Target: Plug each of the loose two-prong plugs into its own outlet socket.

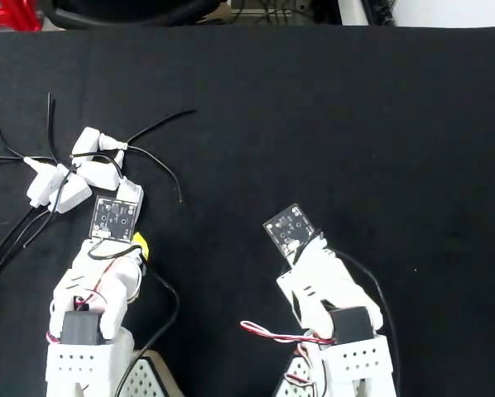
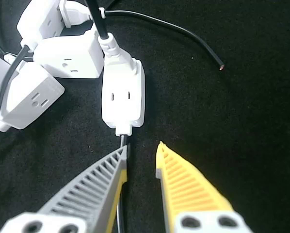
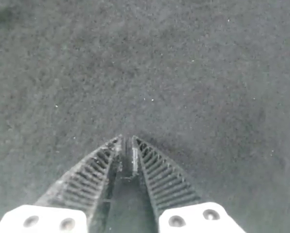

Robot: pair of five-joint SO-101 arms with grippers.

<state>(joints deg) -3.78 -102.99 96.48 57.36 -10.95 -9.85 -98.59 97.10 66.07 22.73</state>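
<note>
Left claw [image 2: 140, 148]: nearly shut, with a narrow gap, with nothing between the grey finger [image 2: 108, 170] and the yellow finger [image 2: 176, 174]. It sits low over the counter [image 1: 355, 124].
Right claw [image 3: 127, 141]: tips drawn together, all but touching, gripping nothing, over bare black counter.
Nearest socket [image 2: 123, 97]: a white block lying flat with its two slots facing up, just beyond the left claw's tips and apart from them.
Direction from claw: straight ahead of the opening, leaning a little toward the grey finger's side.
Long axis: runs away from the left claw, roughly in line with its reach, so the fingers would close across the block's narrow width.
Cord tail [image 2: 123, 141]: leaves the socket's near end and passes right beside the grey fingertip.
White plug [image 2: 113, 48]: on a black cord, touching the socket's far end. I cannot tell whether it is seated.
Socket cluster [image 1: 69, 174]: several more white sockets crowd together near the counter's left edge, about midway between its near and far edges, with black cords fanning out.
Loose cord [image 2: 184, 34]: lies apart on the yellow finger's side and ends bare.
Nearer arm: the left, by a wide margin. The right claw is well apart, nearer the counter's middle.
Judgement: the coming move belongs to the left claw, a short advance along the socket's axis. The cord tail by the grey finger could get pinched.
</note>
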